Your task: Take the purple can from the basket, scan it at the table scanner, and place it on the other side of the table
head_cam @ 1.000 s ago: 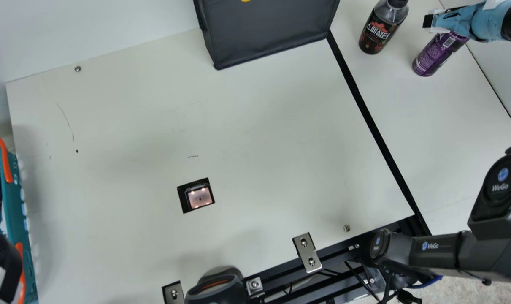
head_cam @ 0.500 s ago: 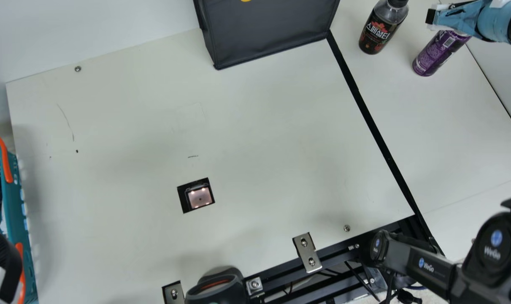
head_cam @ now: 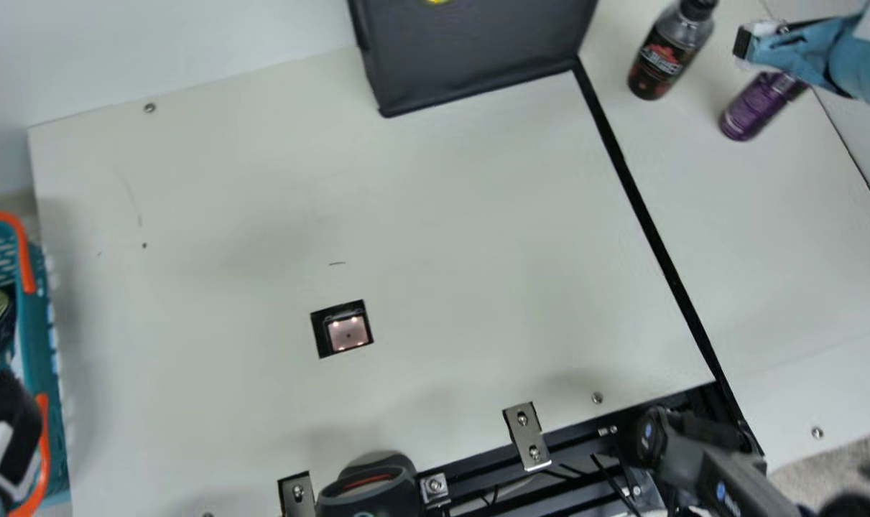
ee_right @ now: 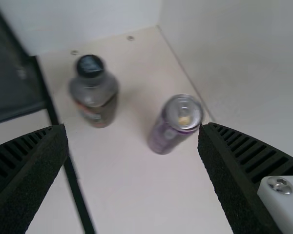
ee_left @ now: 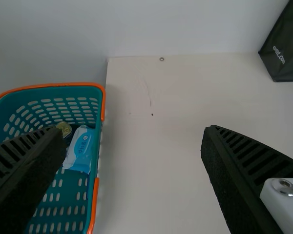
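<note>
Our right arm (head_cam: 733,477) is lifting its pincer near the top right corner of the main view, where it was 1 second ago too. Our neck camera is turning a little too, so the whole worktop (head_cam: 463,215) is sliding in the picture while the things on it are staying put.

The purple can (ee_right: 170,129) is standing upright on the far right part of the worktop, past the black strip (head_cam: 639,201) and near 1 bottle (ee_right: 96,100). Our right pincer (ee_right: 133,125) is spreading its 2 fingers wide, pinching nothing, with the can beyond its tips. So we think the can is already let go in its new place, and we are mostly needing to back away without bumping it. We are not seeing the scan itself at the scanner (head_cam: 348,332).

Our left pincer (ee_left: 133,127) is also spreading wide and empty, by the basket (ee_left: 103,100).
</note>
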You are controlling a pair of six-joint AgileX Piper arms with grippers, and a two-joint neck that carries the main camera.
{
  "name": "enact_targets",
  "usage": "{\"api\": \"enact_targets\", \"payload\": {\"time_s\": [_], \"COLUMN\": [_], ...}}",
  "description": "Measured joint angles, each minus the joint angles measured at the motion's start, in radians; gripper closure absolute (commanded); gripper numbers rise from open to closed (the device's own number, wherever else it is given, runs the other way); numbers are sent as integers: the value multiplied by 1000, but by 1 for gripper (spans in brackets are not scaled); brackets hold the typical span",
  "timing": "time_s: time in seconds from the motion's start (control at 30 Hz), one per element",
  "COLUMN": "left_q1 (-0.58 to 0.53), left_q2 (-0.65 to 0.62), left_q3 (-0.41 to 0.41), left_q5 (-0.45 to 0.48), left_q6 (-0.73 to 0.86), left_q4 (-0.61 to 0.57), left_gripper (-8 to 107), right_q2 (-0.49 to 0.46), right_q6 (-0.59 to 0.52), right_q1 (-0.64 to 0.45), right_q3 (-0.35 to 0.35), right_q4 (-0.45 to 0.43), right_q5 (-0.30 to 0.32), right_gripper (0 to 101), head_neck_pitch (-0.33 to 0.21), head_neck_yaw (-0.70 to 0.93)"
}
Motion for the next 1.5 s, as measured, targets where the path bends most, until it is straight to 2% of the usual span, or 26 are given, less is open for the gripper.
{"api": "enact_targets", "payload": {"time_s": [0.37,1.03,1.5], "left_q1": [177,177,177], "left_q2": [125,125,125], "left_q3": [-173,-173,-173], "left_q5": [114,119,119], "left_q6": [119,119,119], "left_q4": [-144,-144,-144], "left_gripper": [9,9,9], "right_q2": [-178,-493,-502], "right_q6": [45,119,119], "right_q1": [195,537,545], "right_q3": [14,31,31], "right_q4": [-12,-36,-37], "right_q5": [155,420,426], "right_gripper": [6,6,6], "head_neck_pitch": [2,2,0], "head_neck_yaw": [245,250,250]}}
